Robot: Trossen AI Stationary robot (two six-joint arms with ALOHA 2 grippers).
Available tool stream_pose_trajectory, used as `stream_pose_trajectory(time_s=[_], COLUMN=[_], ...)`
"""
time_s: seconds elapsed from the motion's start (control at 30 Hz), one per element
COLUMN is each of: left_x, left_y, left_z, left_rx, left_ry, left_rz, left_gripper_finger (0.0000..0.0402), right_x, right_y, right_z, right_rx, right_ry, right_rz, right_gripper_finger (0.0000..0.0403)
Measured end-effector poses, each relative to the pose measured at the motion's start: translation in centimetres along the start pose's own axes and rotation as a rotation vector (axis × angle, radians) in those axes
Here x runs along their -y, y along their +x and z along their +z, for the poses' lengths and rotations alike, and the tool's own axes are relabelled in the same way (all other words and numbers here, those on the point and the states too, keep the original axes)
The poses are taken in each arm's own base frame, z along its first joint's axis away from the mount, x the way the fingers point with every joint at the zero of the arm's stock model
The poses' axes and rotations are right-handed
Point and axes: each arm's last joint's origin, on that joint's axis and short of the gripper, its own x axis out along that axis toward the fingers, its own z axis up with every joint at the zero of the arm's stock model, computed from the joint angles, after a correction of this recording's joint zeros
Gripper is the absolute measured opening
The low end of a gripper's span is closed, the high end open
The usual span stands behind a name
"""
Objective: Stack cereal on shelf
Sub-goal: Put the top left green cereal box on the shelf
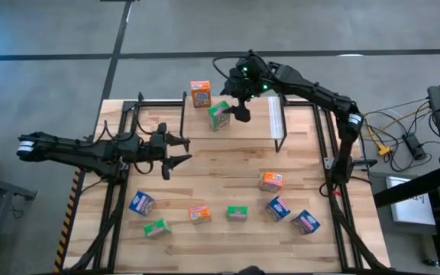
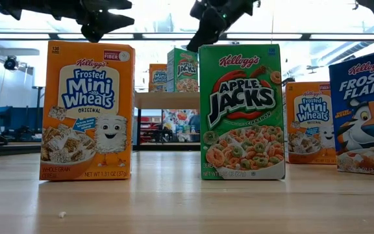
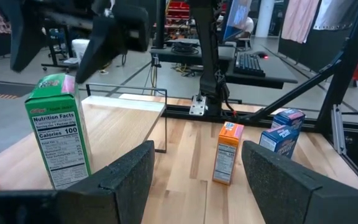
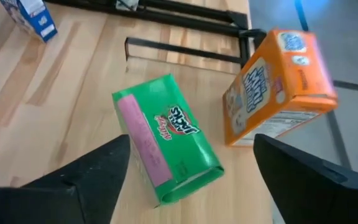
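Observation:
Two cereal boxes stand upright on the shelf (image 1: 250, 122) at the table's far side: an orange one (image 1: 199, 93) and a green one (image 1: 218, 114), whose pink top (image 4: 143, 140) faces the right wrist camera. My right gripper (image 1: 239, 108) hovers open just above the green box, its fingers spread wide and clear of the box. My left gripper (image 1: 176, 150) waits open and level over the table's left middle, with nothing between its fingers (image 3: 123, 180).
Several more cereal boxes stand along the table's near part: blue (image 1: 141, 202), green (image 1: 156, 227), orange (image 1: 199, 215), green (image 1: 237, 213), two blue (image 1: 278, 208) and, farther back, orange (image 1: 271, 181). Bare shelf top lies to the right of the green box.

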Motion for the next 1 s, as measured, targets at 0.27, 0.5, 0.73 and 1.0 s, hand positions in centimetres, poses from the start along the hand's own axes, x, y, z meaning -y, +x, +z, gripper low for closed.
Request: stream_pose_trajectory(time_s=[0.27,0.5,0.73,1.0], left_x=[0.0,0.0,0.0,0.0], left_y=[0.0,0.0,0.0,0.0], left_z=[0.0,0.0,0.0,0.0], left_rx=[-0.001,-0.002,-0.002,-0.002], left_ry=[0.001,0.001,0.001,0.001], left_rz=[0.000,0.000,0.000,0.000], left_gripper_finger=[0.0227,0.0227,0.0227,0.0227], right_x=[0.1,-0.2,-0.5,-0.6], right_y=[1.6,2.6,2.4,2.2], right_z=[-0.8,-1.0,-0.9,-0.8], right_rx=[-0.035,-0.038,-0.036,-0.042], right_ry=[0.032,0.052,0.080,0.140], right_rz=[0.053,0.100,0.115,0.118], right_gripper_finger=[0.0330,0.0302,0.0240,0.0190])
